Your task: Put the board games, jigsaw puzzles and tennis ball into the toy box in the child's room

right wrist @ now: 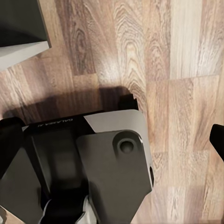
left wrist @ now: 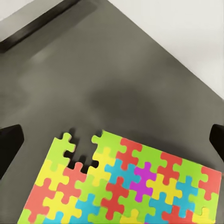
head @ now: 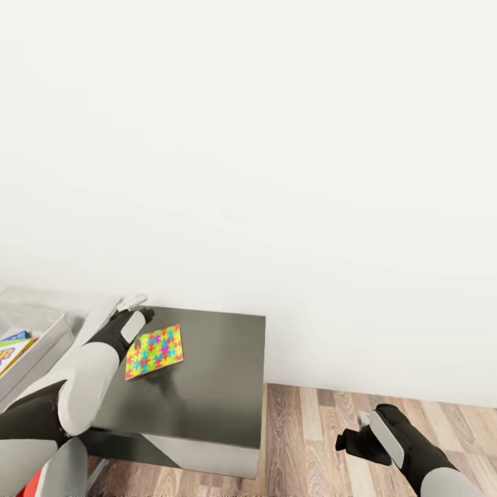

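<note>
Nearest the camera, the right pincer (head: 359, 431) hangs low over the floor (head: 310, 428), a surface of wood-grain planks in mixed brown and pale tones. In the right wrist view its two dark fingertips (right wrist: 9, 144) stand wide apart at the frame's edges, released and holding nothing, above the robot's own grey, smooth-cornered base (right wrist: 93, 172) and its shadow on the planks.

The left arm, white-shelled with a black forearm, reaches across the lower, dark-grey section of the worktop (head: 207, 386). This section is a matte slab with square edges, carried on a paler grey panel. The left pincer (head: 131, 310) hovers just above the slab at the jigsaw puzzle's far corner. In the left wrist view its black fingertips (left wrist: 9, 147) are spread wide on either side of the puzzle's edge, released, with no contact visible.

The jigsaw puzzle (head: 154, 351) lies flat on the dark slab, a thin square of interlocking pieces in yellow, green, red, blue and magenta. One piece is missing at its edge (left wrist: 84, 144), leaving a notched gap.

At the left edge, on the higher pale-grey part of the worktop, stands the toy box (head: 48, 348), a light-grey bin with sloping walls. Printed, colourful flat items (head: 14, 348) lie inside it; which they are cannot be told.

Behind everything rises a plain white, untextured wall (head: 276, 172).
</note>
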Controlling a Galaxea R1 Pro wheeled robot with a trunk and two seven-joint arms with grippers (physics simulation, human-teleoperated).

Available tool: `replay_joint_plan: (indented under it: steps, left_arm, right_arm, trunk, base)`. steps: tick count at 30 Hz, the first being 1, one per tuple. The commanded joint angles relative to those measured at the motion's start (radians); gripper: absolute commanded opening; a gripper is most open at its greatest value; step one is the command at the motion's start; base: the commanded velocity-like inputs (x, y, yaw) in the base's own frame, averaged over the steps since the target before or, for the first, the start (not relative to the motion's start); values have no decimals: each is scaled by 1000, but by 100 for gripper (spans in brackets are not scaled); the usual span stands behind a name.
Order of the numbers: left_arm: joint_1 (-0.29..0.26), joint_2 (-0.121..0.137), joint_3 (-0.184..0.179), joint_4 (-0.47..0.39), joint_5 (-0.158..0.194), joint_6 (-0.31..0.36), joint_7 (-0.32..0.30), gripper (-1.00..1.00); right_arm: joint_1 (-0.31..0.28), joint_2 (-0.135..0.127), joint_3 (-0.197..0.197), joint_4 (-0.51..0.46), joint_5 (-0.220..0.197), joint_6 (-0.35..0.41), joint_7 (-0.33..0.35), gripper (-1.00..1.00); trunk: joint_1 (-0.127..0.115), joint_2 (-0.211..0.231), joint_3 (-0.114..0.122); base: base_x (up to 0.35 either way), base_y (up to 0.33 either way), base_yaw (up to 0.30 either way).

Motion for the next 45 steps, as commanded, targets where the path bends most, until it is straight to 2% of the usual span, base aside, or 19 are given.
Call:
replay_joint_plan:
  steps: [1, 10, 45]
  left_arm:
    - [-1, 0, 2, -2, 11, 3, 7, 100]
    - [-2, -2, 20, -2, 10, -1, 10, 100]
    - [-2, -2, 21, -21, 8, -94, 12, 100]
  right_arm:
    - [-1, -1, 7, -2, -11, 3, -10, 100]
    - [-1, -1, 7, -2, -11, 3, -10, 100]
    - [-1, -1, 7, -2, -11, 3, -10, 100]
  trunk:
    - [1, -2, -4]
    - [1, -2, -18]
    - [1, -2, -75]
  base:
    - [0, 0, 0]
    - [0, 0, 0]
    - [0, 0, 0]
